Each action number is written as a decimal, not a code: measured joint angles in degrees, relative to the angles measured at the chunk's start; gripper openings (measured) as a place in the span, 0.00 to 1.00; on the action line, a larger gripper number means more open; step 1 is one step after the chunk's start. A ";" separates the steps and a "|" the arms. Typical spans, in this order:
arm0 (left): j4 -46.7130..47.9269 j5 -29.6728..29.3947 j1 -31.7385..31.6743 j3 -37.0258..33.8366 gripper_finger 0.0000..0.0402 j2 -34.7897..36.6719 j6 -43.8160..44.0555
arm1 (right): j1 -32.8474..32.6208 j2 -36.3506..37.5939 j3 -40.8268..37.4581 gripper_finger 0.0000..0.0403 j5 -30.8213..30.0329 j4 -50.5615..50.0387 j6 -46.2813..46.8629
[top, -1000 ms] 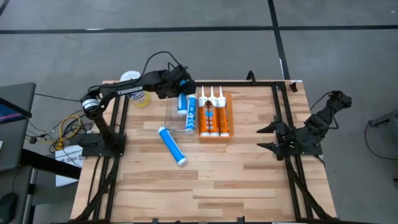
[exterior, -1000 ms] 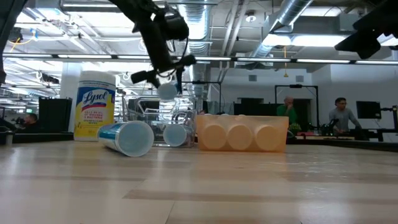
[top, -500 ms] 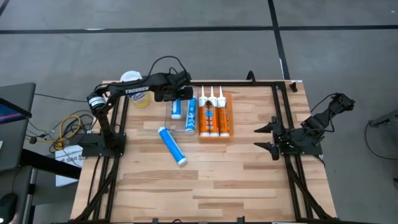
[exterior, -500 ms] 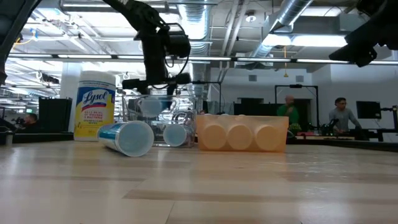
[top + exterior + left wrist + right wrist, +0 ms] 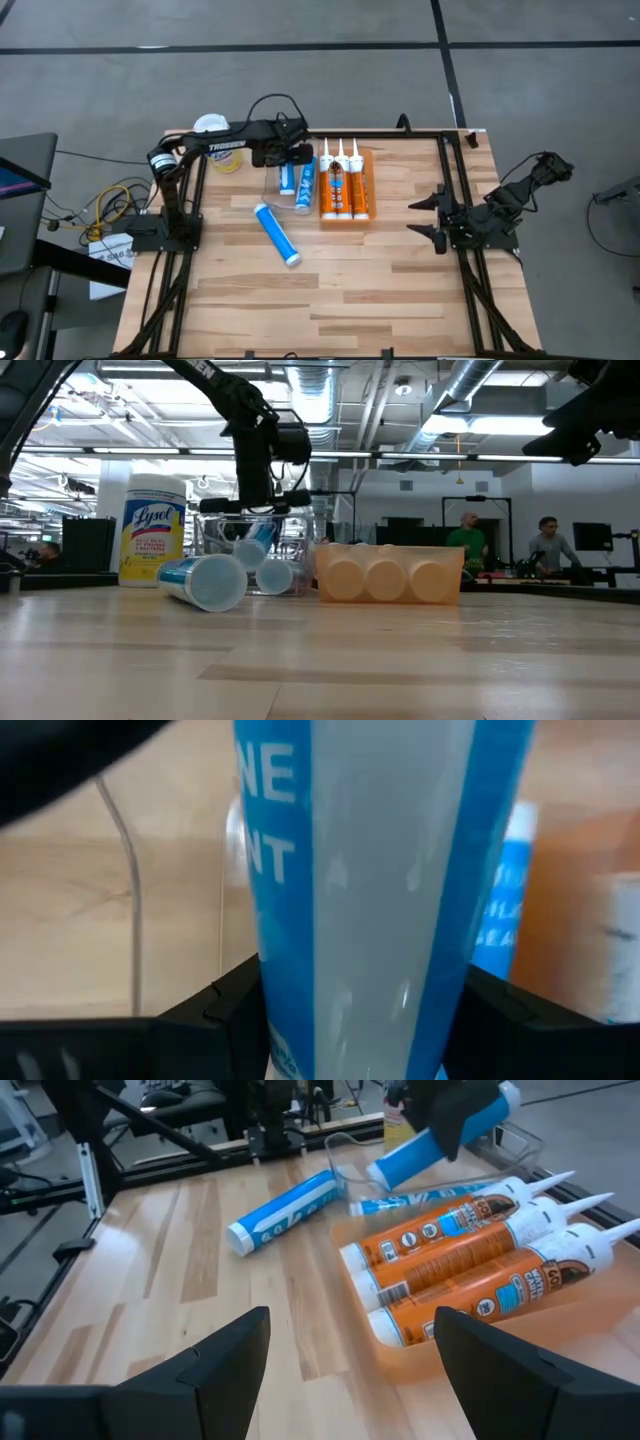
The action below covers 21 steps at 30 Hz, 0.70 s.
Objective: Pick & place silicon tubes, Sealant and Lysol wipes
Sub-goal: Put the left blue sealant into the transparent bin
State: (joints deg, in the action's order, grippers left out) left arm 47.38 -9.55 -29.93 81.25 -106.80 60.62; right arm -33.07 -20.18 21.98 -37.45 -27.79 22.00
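Left gripper [image 5: 288, 157], fingers clamped on a blue tube [image 5: 285, 176], is tilting it inside the clear bin [image 5: 300, 528]; three sealant cartridges [image 5: 344, 184] are lying in the orange tray [image 5: 455, 575]; right gripper's [image 5: 428, 214] fingers are standing apart.

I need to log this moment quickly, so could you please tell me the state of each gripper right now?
Left gripper: closed on a blue tube over the clear bin.
Right gripper: open, holding nothing.

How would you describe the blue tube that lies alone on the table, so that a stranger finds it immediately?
Start at the orange tray holding three orange tubes near the table's far edge. Beside it, toward the left arm, stands a clear bin. The loose blue tube lies diagonally on bare wood just in front of that bin, the only tube outside any container and untouched by a gripper.
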 joint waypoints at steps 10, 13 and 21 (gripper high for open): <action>0.92 3.51 0.78 -0.15 0.50 -1.31 0.11 | 2.54 0.00 0.00 0.69 -0.02 0.00 -0.13; 0.78 3.86 0.81 0.28 0.50 -0.73 0.32 | 3.26 0.00 0.00 0.69 0.00 0.00 -0.15; 3.17 4.80 0.81 1.36 0.50 -0.73 0.31 | 3.70 0.00 0.00 0.69 0.00 -0.01 -0.15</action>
State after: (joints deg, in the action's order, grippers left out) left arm 50.56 -4.75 -29.12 82.61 -107.53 60.93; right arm -29.36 -20.18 21.98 -37.45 -27.79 21.85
